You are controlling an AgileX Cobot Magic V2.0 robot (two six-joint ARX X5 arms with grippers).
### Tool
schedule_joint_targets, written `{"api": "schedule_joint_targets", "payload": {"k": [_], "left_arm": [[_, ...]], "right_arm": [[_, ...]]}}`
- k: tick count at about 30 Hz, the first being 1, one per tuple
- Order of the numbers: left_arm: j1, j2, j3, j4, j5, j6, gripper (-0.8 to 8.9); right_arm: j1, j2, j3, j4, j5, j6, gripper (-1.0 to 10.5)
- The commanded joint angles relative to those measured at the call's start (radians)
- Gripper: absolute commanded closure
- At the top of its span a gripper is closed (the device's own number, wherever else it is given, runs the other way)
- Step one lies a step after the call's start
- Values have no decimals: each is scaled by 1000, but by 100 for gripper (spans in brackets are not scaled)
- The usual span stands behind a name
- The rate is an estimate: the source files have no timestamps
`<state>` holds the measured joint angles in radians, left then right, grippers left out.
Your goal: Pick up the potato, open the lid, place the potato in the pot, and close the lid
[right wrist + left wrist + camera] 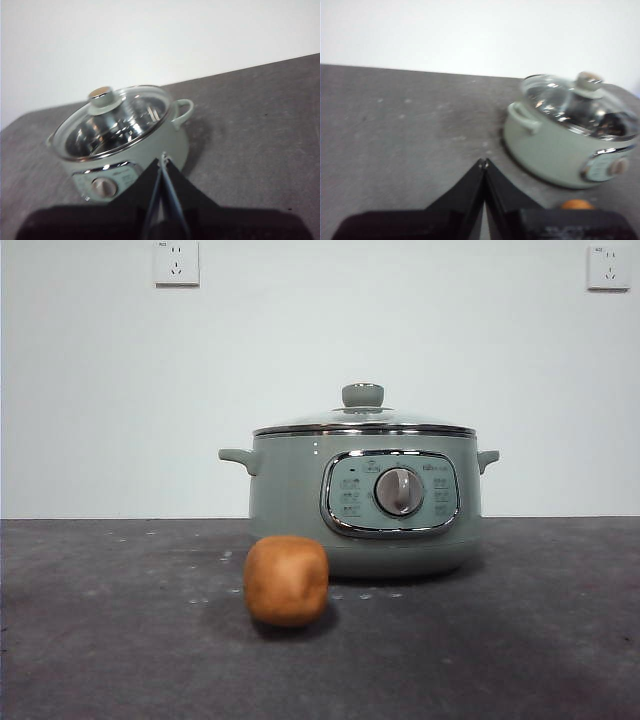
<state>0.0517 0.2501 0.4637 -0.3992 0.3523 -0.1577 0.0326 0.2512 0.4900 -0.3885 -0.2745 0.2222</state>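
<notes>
- Potato [286, 580] is seen on the table [120, 640], just before the pot [290, 500].
- Lid [363, 420] is seated on the pot.
- Left gripper [483, 163] and right gripper [163, 158] are held aloft, jaws pressed together, empty.

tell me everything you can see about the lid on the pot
The round clear glass lid has a shiny metal rim and a pale sage-green knob at its centre, the knob's top showing a brownish disc in the wrist views. It sits level and closed on the squat sage-green electric pot, its rim resting on the pot's chrome band. Through the glass the shiny metal inside shows. Nothing else touches it; neither pincer is near it.
</notes>
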Motion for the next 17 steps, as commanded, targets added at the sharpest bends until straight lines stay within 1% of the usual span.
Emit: {"api": "schedule_joint_targets", "payload": {"k": [1,6,10,14,17], "left_arm": [[2,58,92,-51,30,14,820],[2,161,247,-173,103,71,820],[2,230,362,-283,124,104,820],[2,269,425,-351,131,130,820],[2,283,442,-371,131,137,820]], "right_arm": [[0,78,122,-91,-32,-101,958],[0,197,296,-245,-65,-201,958],[0,278,412,-359,-94,-249,958],[1,323,473,-421,-97,-257,958],[1,341,498,-431,-97,-261,958]]}}
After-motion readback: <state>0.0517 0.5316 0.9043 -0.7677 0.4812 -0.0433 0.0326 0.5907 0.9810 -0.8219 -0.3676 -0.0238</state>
